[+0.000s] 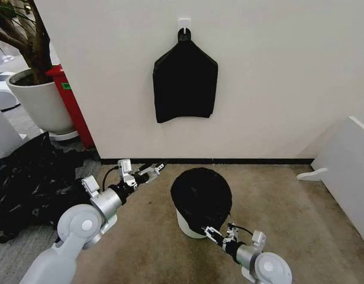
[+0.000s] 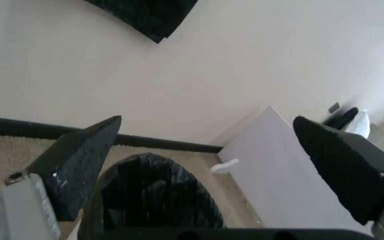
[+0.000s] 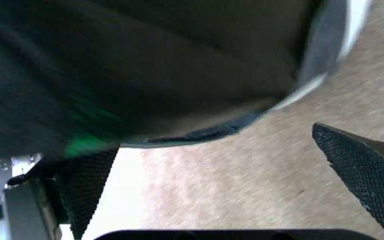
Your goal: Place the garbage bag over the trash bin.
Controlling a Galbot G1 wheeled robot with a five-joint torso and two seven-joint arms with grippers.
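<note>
The bag (image 1: 200,195) drapes over the bin (image 1: 187,226) on the floor by the wall. Our right claw (image 1: 212,235), spread, sits at its rim; a snag could drag it off. Left claw (image 1: 157,168) hovers spread.

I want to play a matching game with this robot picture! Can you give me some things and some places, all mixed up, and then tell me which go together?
Things:
1. garbage bag
2. house-shaped black bundle
3. plant pot
4. left gripper

Places:
A. hanging from a hook on the wall
B. held open in the air, left of the trash bin
C. standing by the wall's corner, far left
D. pulled over the top of the trash bin

Right pairs: 1-D, 2-A, 3-C, 4-B
</note>
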